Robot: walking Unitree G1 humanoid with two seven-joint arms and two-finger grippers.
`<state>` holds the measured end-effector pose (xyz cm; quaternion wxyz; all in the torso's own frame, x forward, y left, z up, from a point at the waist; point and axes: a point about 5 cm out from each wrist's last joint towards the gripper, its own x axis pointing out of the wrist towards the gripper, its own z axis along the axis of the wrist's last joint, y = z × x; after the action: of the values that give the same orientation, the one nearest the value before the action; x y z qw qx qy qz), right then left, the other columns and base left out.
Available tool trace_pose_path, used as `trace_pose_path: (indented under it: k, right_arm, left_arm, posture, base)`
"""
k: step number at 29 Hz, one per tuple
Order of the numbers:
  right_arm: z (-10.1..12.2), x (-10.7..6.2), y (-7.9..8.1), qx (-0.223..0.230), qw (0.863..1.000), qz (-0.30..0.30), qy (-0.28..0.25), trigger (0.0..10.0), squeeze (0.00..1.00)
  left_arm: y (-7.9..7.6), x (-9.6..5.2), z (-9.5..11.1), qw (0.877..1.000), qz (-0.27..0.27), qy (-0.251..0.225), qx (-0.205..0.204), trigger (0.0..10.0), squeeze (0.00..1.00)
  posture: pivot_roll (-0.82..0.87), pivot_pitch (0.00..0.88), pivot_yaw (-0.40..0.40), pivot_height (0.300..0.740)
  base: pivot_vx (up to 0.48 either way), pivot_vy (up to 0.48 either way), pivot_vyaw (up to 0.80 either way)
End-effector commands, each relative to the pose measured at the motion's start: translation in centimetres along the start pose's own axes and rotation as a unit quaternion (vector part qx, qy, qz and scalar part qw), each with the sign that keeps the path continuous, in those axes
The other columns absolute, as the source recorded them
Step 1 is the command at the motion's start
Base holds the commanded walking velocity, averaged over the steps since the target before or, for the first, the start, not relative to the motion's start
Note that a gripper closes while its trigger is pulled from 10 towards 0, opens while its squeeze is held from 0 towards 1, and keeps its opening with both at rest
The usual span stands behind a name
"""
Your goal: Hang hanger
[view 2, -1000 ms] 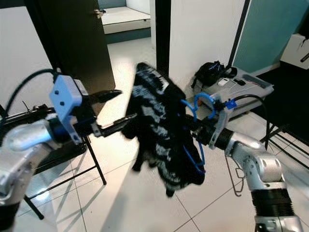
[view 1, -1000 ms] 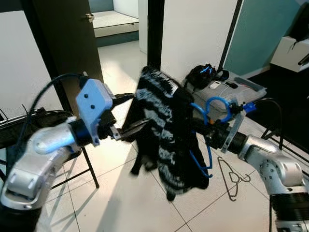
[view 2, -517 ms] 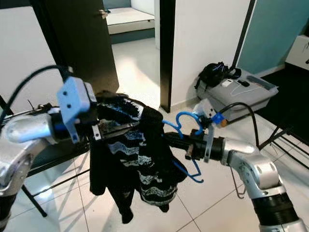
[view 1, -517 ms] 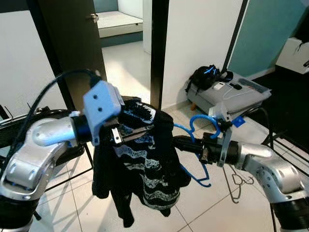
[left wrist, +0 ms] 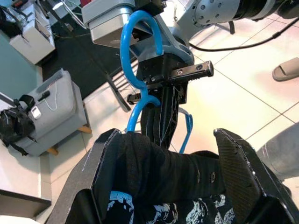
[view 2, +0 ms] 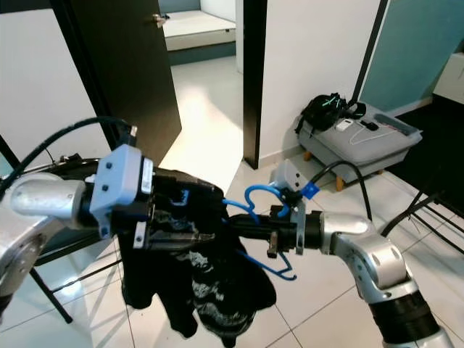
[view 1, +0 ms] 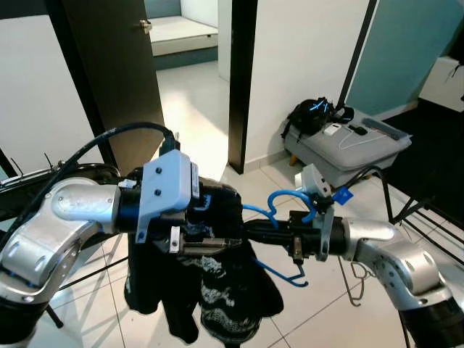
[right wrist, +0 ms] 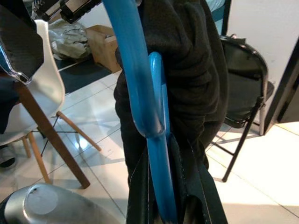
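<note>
Tiled floor (view 1: 210,123) of glossy white squares runs away through a dark doorway, with a black folding metal chair (view 2: 69,254) standing by the robot's left side. Above the tiles, between the two silver arms, hangs the black knitted garment with white patterning (view 1: 217,290) — bunched, and drooping well clear of the floor. The left gripper (view 1: 210,243) has its long black fingers apart on either side of the top fold of this cloth, which lies between them in the left wrist view; whether they truly pinch it I cannot tell. Facing it from the robot's right, the right gripper (view 1: 270,230) is clamped tight on the neck of the blue plastic hanger (view 1: 279,210), whose hook curls upward and whose lower arm sweeps down beside the garment.

Hanger and garment meet at the midline. The hanger's long axis points from the right gripper straight toward the left one, so the right arm is the carrier — hanging it likely means first finding a rail, none being evident.
</note>
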<state>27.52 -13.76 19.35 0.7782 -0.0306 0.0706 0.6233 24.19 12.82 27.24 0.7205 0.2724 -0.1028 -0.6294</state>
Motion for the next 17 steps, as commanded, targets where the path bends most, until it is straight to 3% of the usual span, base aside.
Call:
trace_pose_path:
  k: [1, 8, 12, 13, 14, 17]
  right_arm:
    - [1.0, 0.1, 0.5, -0.027, 0.999, 0.020, -0.016, 10.0, 0.00]
    - [1.0, 0.1, 0.8, -0.029, 0.999, 0.030, -0.013, 10.0, 0.00]
    - [1.0, 0.1, 1.0, -0.028, 0.999, 0.037, -0.012, 10.0, 0.00]
    - [1.0, 0.1, 1.1, -0.027, 0.999, 0.039, -0.011, 10.0, 0.00]
    - [1.0, 0.1, 1.1, -0.027, 0.999, 0.040, -0.011, 10.0, 0.00]
    - [0.9, 0.1, 1.2, -0.027, 0.999, 0.040, -0.011, 10.0, 0.00]
  left_arm:
    - [-0.4, -0.3, -0.8, 0.999, -0.019, 0.038, 0.001, 10.0, 0.00]
    - [0.3, -0.6, -1.4, 0.998, 0.004, 0.065, 0.017, 10.0, 0.00]
    - [1.4, -0.5, 0.0, 0.999, 0.041, 0.021, 0.024, 10.0, 0.00]
    - [2.1, -0.6, 0.9, 0.998, 0.064, -0.009, 0.022, 10.0, 0.00]
    - [2.3, -0.7, 1.2, 0.997, 0.066, -0.018, 0.019, 10.0, 0.18]
    - [2.4, -0.7, 1.3, 0.997, 0.066, -0.024, 0.017, 10.0, 0.18]
  posture:
    - [0.03, 0.000, 0.021, 0.740]
    - [0.03, 0.000, 0.021, 0.740]
    - [0.03, 0.000, 0.021, 0.740]
    - [0.03, 0.000, 0.021, 0.740]
    - [0.03, 0.000, 0.021, 0.740]
    - [0.03, 0.000, 0.021, 0.740]
  base:
    - [0.000, 0.000, 0.00]
    - [0.000, 0.000, 0.00]
    - [0.000, 0.000, 0.00]
    - [0.000, 0.000, 0.00]
    - [0.000, 0.000, 0.00]
    - [0.000, 0.000, 0.00]
